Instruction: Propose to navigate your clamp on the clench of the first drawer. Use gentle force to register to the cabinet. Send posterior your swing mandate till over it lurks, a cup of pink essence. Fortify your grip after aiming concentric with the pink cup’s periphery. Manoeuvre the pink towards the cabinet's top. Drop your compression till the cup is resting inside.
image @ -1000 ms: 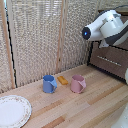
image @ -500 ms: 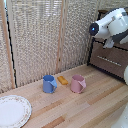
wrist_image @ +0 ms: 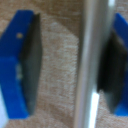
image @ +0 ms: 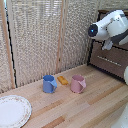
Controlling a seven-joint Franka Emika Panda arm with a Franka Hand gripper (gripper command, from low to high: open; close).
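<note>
A: Clench of the first drawer [wrist_image: 94,65] is what we are dealing with right now; in the wrist view it is running as a slim silver bar down the frame, right of centre, between our two blue-tipped fingers [wrist_image: 22,67].

B: Are we gripping it?

A: We are not clamping it, as far as we can tell. The clamp [wrist_image: 67,67] is standing open, with a wide gap on the left of the bar, and the right pad looking close to it or just touching; the blur is keeping us from saying which.

B: How are we expecting it to handle?

A: We are judging it stiff, smooth metal, so slippery under the pads. We are thinking a hold at mid-bar, pads square across it, would be keeping the pull straight and gentle.

B: And the rest?

A: In the exterior view the white arm is sitting at the upper right, against the cabinet [image: 115,60] and the first drawer [image: 112,56]. The pink cup [image: 77,83] is waiting upright at lower centre, on the wooden table [image: 95,107], apart from the blue mug [image: 49,84]. We are judging it light, rigid and breakable, best taken across its rim.
</note>
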